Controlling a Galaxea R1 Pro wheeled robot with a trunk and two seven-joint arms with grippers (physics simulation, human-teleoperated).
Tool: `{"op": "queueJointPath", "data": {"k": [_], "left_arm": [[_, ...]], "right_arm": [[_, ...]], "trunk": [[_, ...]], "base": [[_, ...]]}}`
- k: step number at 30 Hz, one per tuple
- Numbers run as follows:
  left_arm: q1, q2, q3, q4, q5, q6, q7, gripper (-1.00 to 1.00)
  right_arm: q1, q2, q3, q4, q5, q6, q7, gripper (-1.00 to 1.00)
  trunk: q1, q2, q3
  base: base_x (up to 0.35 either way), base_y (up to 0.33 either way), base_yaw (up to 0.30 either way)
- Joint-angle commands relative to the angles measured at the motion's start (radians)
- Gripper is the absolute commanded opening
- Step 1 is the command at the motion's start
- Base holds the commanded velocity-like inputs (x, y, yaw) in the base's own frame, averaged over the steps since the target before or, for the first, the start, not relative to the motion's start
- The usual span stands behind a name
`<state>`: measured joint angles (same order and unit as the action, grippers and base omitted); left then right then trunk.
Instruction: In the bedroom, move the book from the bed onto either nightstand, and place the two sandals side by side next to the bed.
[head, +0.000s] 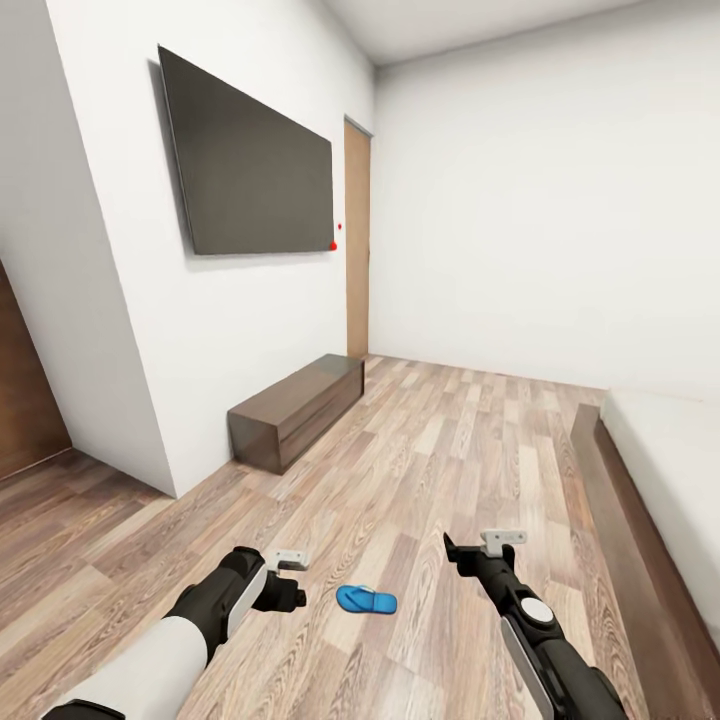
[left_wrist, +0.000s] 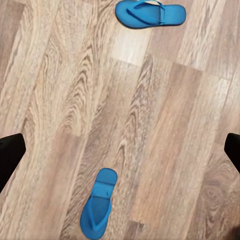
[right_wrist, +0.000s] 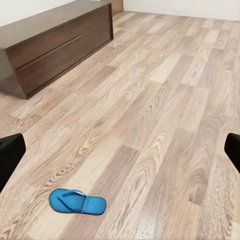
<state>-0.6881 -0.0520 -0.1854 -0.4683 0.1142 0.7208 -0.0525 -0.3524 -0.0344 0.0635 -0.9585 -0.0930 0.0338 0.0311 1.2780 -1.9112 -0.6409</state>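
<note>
Sandals: you have two bright blue flat ones on the brown wood-plank floor (head: 450, 450), lying well apart. One sandal (head: 366, 600) sits between your left gripper (head: 290, 575) and right gripper (head: 483, 552); the second sandal (left_wrist: 99, 204) shows under the left wrist. Both grippers' fingers are spread apart, holding nothing. One dark-framed bed (head: 640, 520) lies at your right, one low dark-brown cabinet (head: 295, 408) under one wall screen (head: 250, 160).

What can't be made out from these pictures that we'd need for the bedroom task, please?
- Book: the bed is cut off by the head view's right edge, so what lies on the mattress is unknown.
- Second sandal: seen in the left wrist view; the head view shows one sandal.
- Nightstand: the low dark cabinet under the TV may not be one.
</note>
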Motion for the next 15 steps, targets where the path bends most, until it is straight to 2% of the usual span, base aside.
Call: {"op": "queueJointPath", "data": {"k": [1, 10, 14, 15], "left_arm": [[-0.001, 0.001, -0.005, -0.001, 0.01, 0.005, 0.004, 1.0], [-0.001, 0.001, -0.007, 0.0, 0.01, 0.026, 0.003, 1.0], [-0.001, 0.001, -0.029, 0.003, 0.011, 0.028, 0.009, 1.0], [-0.001, 0.0, -0.05, 0.009, 0.011, 0.029, 0.023, 1.0]], "right_arm": [[0.0, -0.001, 0.002, -0.001, -0.01, 0.003, 0.001, 1.0], [0.0, -0.001, 0.002, -0.002, -0.01, 0.003, 0.0, 1.0], [0.0, -0.001, 0.002, -0.001, -0.01, 0.003, 0.0, 1.0], [0.0, -0.001, 0.002, 0.0, -0.011, 0.003, 0.001, 1.0]], "trunk": [[0.004, -0.008, -0.004], [0.038, -0.071, -0.032], [0.054, -0.099, -0.045], [0.057, -0.106, -0.048]], "base": [[0.0, 0.0, 0.0], [0.0, 0.0, 0.0], [0.0, 0.0, 0.0], [0.0, 0.0, 0.0]]}}
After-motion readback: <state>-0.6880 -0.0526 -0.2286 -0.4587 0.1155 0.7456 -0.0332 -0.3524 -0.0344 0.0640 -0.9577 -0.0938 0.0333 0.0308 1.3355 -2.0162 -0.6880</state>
